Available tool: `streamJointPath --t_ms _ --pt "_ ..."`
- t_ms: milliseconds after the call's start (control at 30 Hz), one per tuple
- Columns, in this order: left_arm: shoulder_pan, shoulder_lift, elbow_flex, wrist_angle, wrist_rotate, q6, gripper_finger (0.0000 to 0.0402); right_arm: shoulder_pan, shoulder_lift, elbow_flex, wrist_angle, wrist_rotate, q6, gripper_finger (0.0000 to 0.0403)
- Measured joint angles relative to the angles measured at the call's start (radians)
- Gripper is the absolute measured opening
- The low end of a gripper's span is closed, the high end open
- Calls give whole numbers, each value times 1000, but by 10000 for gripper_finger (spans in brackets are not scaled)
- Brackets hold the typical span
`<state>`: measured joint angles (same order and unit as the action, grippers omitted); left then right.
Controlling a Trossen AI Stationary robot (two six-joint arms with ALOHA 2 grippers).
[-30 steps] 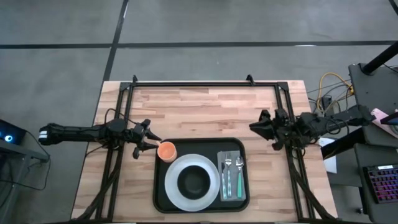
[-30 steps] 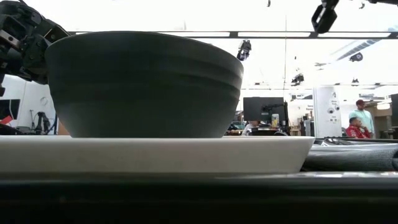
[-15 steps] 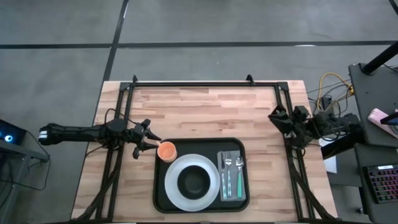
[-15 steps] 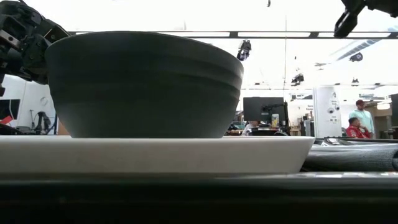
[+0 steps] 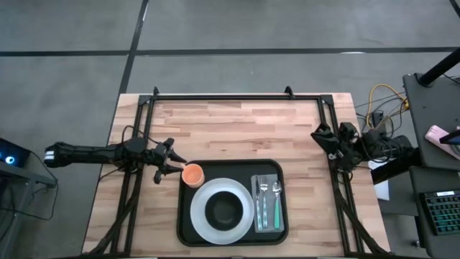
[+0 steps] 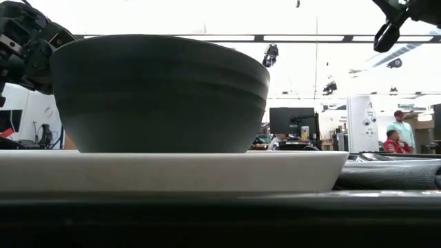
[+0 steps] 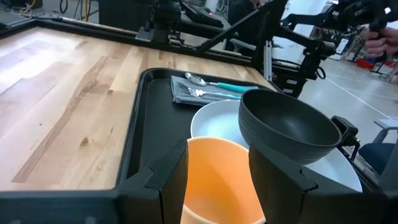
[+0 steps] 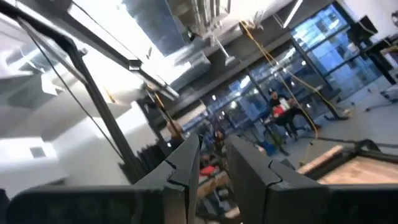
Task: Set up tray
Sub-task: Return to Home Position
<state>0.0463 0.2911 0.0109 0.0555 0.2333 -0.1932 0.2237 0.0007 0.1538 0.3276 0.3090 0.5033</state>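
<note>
The black tray [image 5: 244, 169] lies at the table's near middle. On it sit a white plate [image 5: 201, 219] with a black bowl [image 5: 225, 209], and a grey napkin [image 5: 269, 219] with a fork [image 5: 262, 205] and a spoon [image 5: 277, 201]. An orange cup [image 5: 192, 174] stands upright in the tray's far left corner. My left gripper [image 5: 177, 167] is open, level at the cup's left side, and the cup [image 7: 217, 180] shows between its fingers. My right gripper [image 5: 320, 135] hangs raised by the table's right edge, tipped upward, with a narrow gap [image 8: 213, 146] between its fingers. My left gripper reaches the orange cup level from the table's left, both fingers outside the cup. The cup stands on the tray. I cannot tell whether the fingers touch it.
Black frame rails [image 5: 230, 98] run along the table's far edge and both sides. Bare wood [image 5: 230, 129] lies between the tray and the far rail. In the low view the bowl [image 6: 162, 93] and plate [image 6: 172, 171] fill the foreground; people [image 6: 400, 134] stand far behind.
My right gripper has drawn back from above the tray's far right corner toward the table's right edge. The left gripper, the cup and the things on the tray have stayed where they were.
</note>
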Motion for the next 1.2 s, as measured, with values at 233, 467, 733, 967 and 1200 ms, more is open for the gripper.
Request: streamJointPath --t_ms 233,467,733,967,1200 --pt "0 18 0 0 0 0 151 -106 -1 -51 103 -124 64 82" --pt "0 24 0 0 0 0 151 -201 -1 -84 148 -214 86 74" --pt "0 25 0 0 0 0 151 -218 0 -120 175 -231 -48 70" --pt "0 25 0 0 0 0 151 -218 0 -124 116 -230 -137 79" --pt "0 25 0 0 0 0 151 -218 -1 -125 -23 -224 -166 75"
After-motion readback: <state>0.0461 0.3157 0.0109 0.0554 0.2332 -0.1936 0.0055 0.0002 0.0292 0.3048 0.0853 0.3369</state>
